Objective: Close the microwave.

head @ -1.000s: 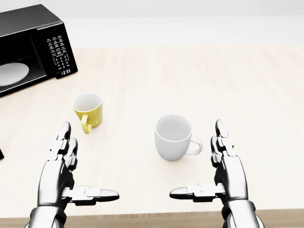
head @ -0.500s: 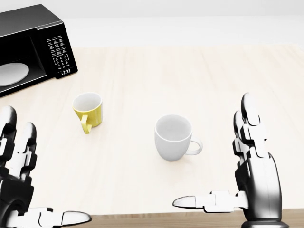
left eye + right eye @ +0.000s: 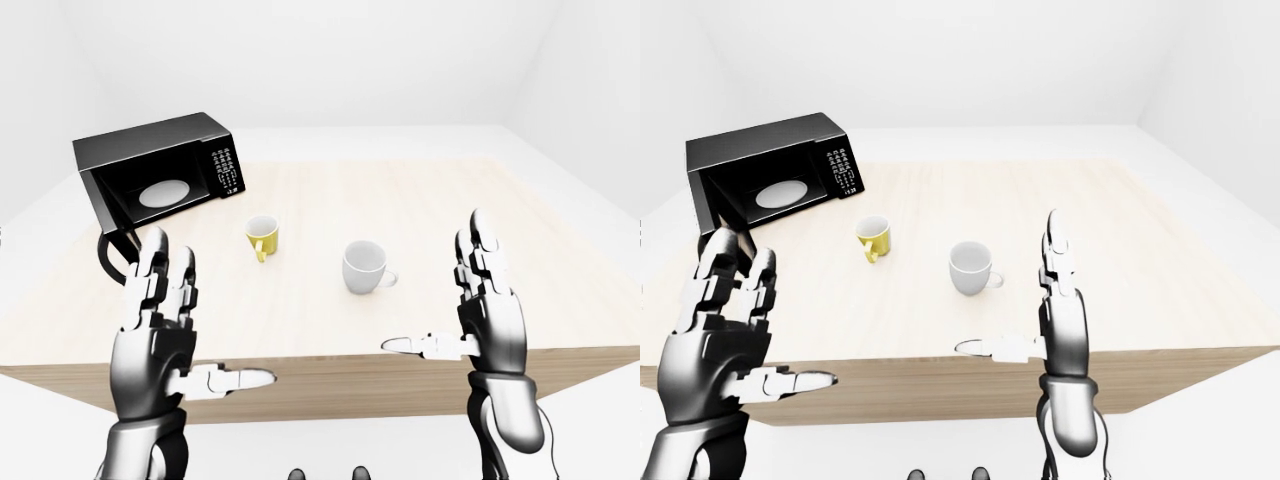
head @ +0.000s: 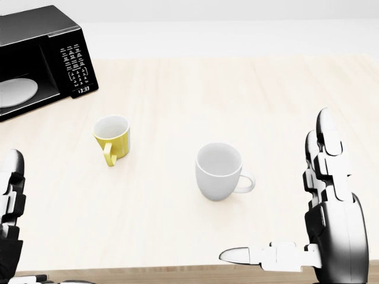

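Microwave [image 3: 160, 180] at the table's [image 3: 420, 200] far-left corner, door [image 3: 105, 225] swung open toward the near-left — up and left of the left robot hand [image 3: 160, 330], the nearer one. Both splayed open, right robot hand [image 3: 485, 320] included — gripping nothing.

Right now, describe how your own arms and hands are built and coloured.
Both the left hand and right hand are mostly black with pale grey-white, rounded forearms. Each has four fingers and a thumb of blocky segments with dark joints and pale tips. No cables, markings or sleeves show.
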